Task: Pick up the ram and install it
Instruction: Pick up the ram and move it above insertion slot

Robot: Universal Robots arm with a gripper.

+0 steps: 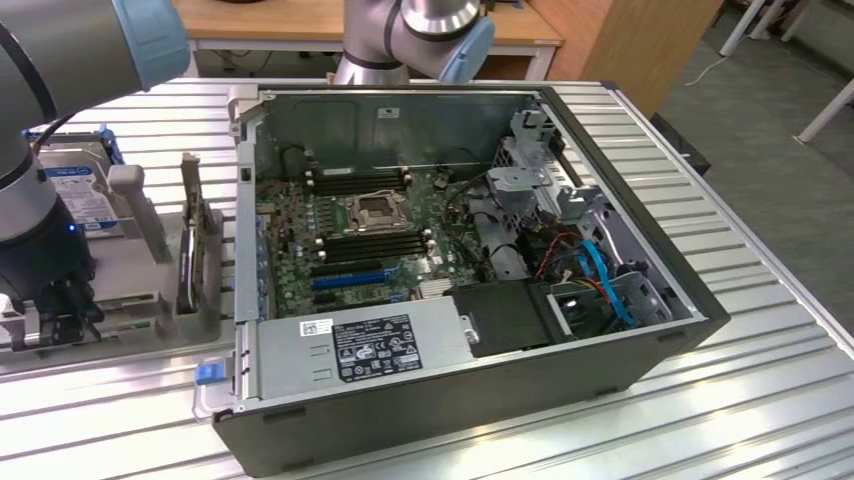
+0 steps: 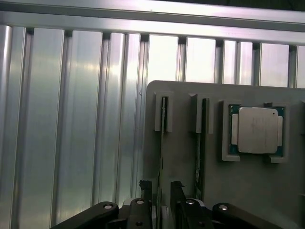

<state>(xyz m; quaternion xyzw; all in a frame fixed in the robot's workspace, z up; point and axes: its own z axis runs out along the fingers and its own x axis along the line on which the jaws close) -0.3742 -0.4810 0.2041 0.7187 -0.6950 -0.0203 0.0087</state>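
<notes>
Straddling the ram point(image 2: 163, 117), which stands on edge in a grey holder point(image 2: 183, 157), the pincer point(image 2: 160, 187) is partly open, not pinching it.

The ribbed metal desk point(image 1: 761, 290) carries an open computer case point(image 1: 534, 390) near its middle and, beside it toward the exterior view's left, a flat grey holder tray point(image 2: 248, 191) resting on the slats.

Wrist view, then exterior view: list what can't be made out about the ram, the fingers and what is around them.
1. Wrist view: the ram stands edge-on in the holder, so its chips are hidden.
2. Wrist view: the fingers straddle its end; whether they touch it cannot be told.
3. Exterior view: the arm hides part of the hard drive.
</notes>
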